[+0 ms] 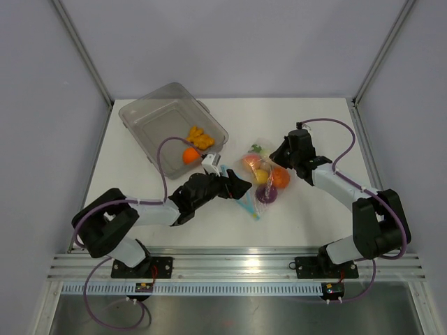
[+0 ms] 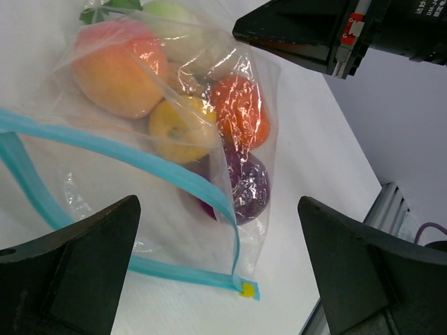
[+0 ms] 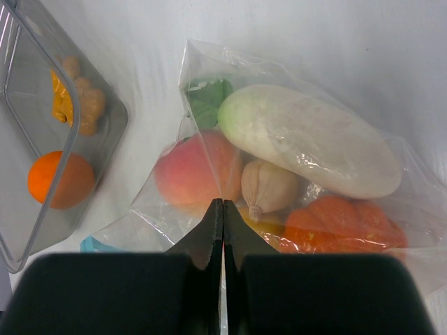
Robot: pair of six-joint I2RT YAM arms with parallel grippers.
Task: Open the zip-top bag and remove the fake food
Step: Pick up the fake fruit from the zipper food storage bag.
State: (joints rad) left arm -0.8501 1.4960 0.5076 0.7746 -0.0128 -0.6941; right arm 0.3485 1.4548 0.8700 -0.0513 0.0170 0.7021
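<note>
while left claw (image 1: 236, 185) gapes wide, right claw (image 3: 222, 206) pinches zip-top bag (image 3: 199, 63) film; arm lettering (image 2: 419, 7) unreadable.

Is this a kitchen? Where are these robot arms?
Probably not a kitchen. It looks like a robot practice booth in a lab: a bare white table inside plain grey walls, two black-and-white robot arms bolted to a metal rail, and toy food in a clear crinkly plastic bag and a see-through grey bin.

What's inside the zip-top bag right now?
Peach, white radish, garlic bulb, orange piece, yellow fruit, purple piece show through the zip-top bag; anything beneath them is hidden.
</note>
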